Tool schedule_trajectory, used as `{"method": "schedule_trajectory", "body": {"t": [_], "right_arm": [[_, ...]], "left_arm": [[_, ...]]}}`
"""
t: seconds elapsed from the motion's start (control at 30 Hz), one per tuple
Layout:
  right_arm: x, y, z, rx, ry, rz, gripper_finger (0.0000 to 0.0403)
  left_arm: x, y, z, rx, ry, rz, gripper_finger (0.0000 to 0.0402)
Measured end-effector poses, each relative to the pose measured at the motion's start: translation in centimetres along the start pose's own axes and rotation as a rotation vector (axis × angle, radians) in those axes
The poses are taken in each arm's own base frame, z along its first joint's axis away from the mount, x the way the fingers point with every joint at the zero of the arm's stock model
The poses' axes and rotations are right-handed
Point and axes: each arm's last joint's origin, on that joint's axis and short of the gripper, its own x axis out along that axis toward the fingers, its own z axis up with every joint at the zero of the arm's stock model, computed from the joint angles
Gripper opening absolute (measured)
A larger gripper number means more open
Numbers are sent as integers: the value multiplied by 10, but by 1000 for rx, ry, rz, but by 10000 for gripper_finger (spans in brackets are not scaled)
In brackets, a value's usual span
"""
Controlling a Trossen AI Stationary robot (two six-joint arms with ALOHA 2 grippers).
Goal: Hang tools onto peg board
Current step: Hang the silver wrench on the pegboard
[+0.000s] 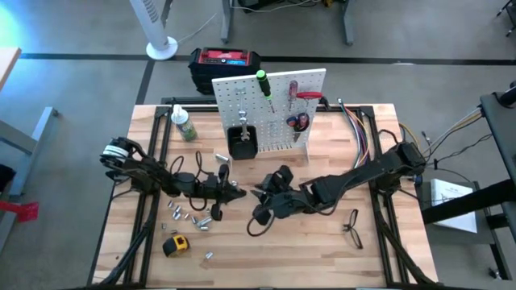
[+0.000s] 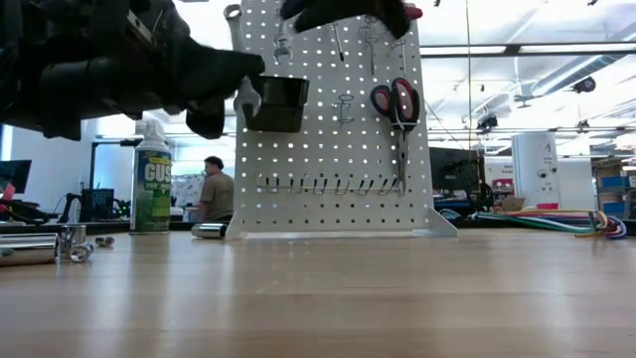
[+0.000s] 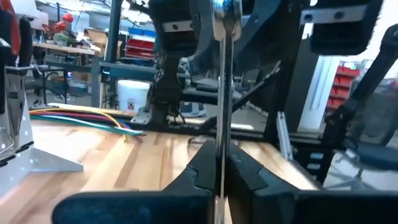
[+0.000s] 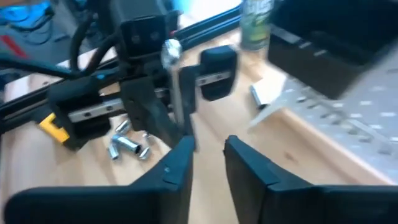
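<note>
Silver steel stands upright between the fingers of your left tool (image 3: 221, 177): it is clamped on a wrench (image 3: 222, 93) mid-bench. Your right tool (image 4: 208, 155) faces it just beside, jaws slightly parted and holding nothing. The peg board (image 1: 242, 97) at the far edge already carries a green screwdriver (image 1: 264, 83), a red one and scissors (image 2: 396, 102). Left to hang: the tape measure (image 1: 175, 244) near the front-left corner, the glasses (image 1: 352, 225) front-right, and this wrench (small sockets lie loose too). The bottle (image 2: 152, 187) reads "GUS".
</note>
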Motion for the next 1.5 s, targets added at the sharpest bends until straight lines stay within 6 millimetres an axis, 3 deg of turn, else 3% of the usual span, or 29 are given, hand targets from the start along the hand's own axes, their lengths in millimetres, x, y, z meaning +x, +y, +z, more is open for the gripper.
{"method": "schedule_trajectory", "body": {"t": [0.1, 0.27, 0.47, 0.63, 0.73, 0.83, 1.0, 1.2, 1.5], "right_arm": [[-18, -2, 2, 6, -32, -58, 102], [-47, -2, 0, -26, -76, -116, 124], [-62, -11, -17, -51, -12, -201, 127], [-60, -30, -55, -10, 85, -344, 117], [-57, -38, -82, 1, 131, -366, 109], [-53, -51, -108, 10, 192, -401, 100], [-44, -71, -143, 47, 218, -439, 86], [-38, -83, -159, 48, 212, -446, 70], [-36, -93, -163, 40, 127, -492, 48]], "left_arm": [[1, 0, 6, -48, 2, 32, 1], [14, -1, 11, -47, 204, 148, 1], [42, -11, 55, 49, 313, 159, 0], [61, -17, 101, 135, 282, 136, 0], [69, -13, 122, 111, 260, 25, 0], [74, -3, 140, 27, 235, -90, 0], [76, 21, 156, -36, 228, -23, 0], [72, 25, 173, -38, 226, -1, 0], [51, 22, 191, -29, 231, 112, 0]]}}
